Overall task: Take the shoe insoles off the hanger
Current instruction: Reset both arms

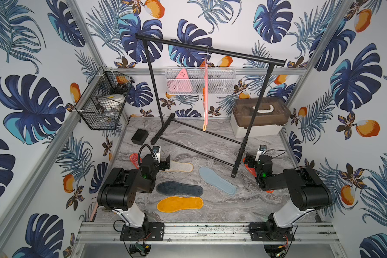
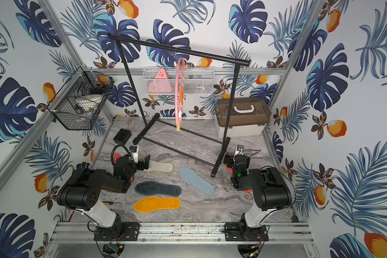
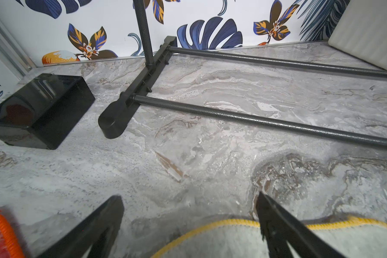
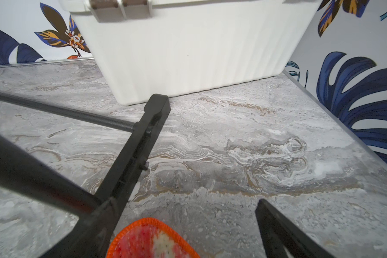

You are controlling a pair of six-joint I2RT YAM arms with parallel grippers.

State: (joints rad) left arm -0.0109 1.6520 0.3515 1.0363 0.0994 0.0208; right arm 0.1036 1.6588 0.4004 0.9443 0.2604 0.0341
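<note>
The pink hanger (image 1: 205, 93) (image 2: 178, 89) hangs edge-on from the black rail, with no insole showing on it. The shoe insoles lie flat on the marble table: orange (image 1: 180, 203), navy (image 1: 179, 188), blue-grey (image 1: 217, 181), cream with a yellow edge (image 1: 181, 167) (image 3: 221, 239), and a red mesh one at each side (image 1: 134, 159) (image 4: 150, 241). My left gripper (image 1: 164, 163) (image 3: 190, 197) is open just over the cream insole's end. Low over the right red insole's tip, beside the rail's foot, my right gripper (image 1: 248, 162) (image 4: 183, 205) is open too. Neither holds anything.
The black garment rail (image 1: 210, 50) stands across the table, its right foot (image 4: 139, 143) touching-close to my right gripper. A white box with a brown lid (image 1: 259, 116) sits back right and a small black box (image 1: 139, 135) back left. Wire baskets (image 1: 103, 100) (image 1: 199, 80) hang on the walls.
</note>
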